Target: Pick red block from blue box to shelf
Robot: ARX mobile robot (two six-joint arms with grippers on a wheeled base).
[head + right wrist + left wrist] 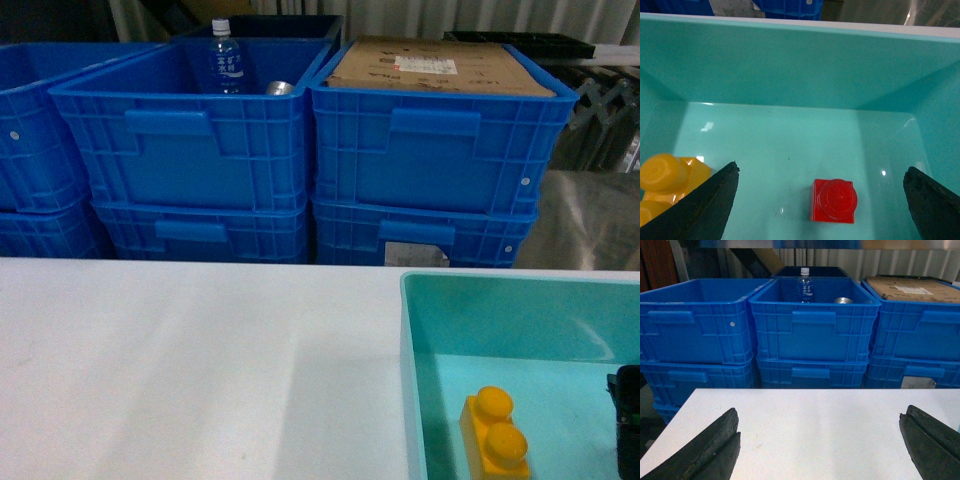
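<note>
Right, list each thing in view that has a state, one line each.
red block: loose on the turquoise box floor, stud up, ungrasped
yellow brick: lying in the turquoise box
right hand: open, fingers either side of the red block
left hand: open, empty, over the white table
water bottle: upright, capped, in a dark blue crate

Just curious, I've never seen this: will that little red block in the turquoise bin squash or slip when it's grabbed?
The red block looks like hard, glossy plastic, so it probably won't squash but might slip. Sitting flat, stud up, it shouldn't roll.
</note>
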